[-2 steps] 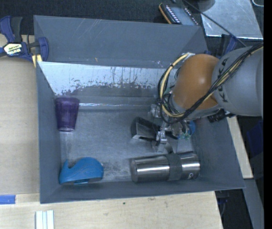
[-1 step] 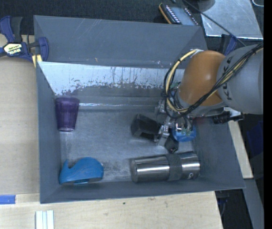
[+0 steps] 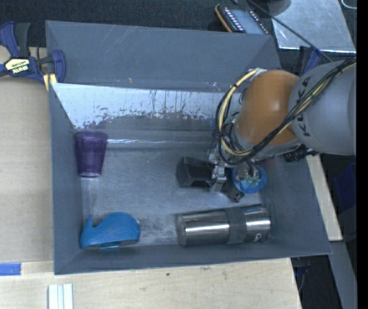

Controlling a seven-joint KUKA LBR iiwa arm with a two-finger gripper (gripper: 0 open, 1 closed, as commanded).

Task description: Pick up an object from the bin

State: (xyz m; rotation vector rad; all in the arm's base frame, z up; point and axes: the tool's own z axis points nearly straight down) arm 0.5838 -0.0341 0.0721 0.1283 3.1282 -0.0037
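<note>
You look down into a grey bin (image 3: 67, 192) with a dull, scuffed floor. Nearest you, by the front wall, a blue lump (image 3: 109, 231) lies on the view's left and a silver can (image 3: 222, 228) lies on its side on the right. Just behind the can, the gripper (image 3: 225, 180) is low in the bin, under the arm's orange cover (image 3: 267, 111). You cannot tell if it is open or shut, or if it has hold of anything. A black block (image 3: 191, 172) sits just left of it and a small blue round thing (image 3: 253, 183) just right. Farther back on the left is a purple cup (image 3: 90, 152), near the scratched back wall (image 3: 145, 108).
</note>
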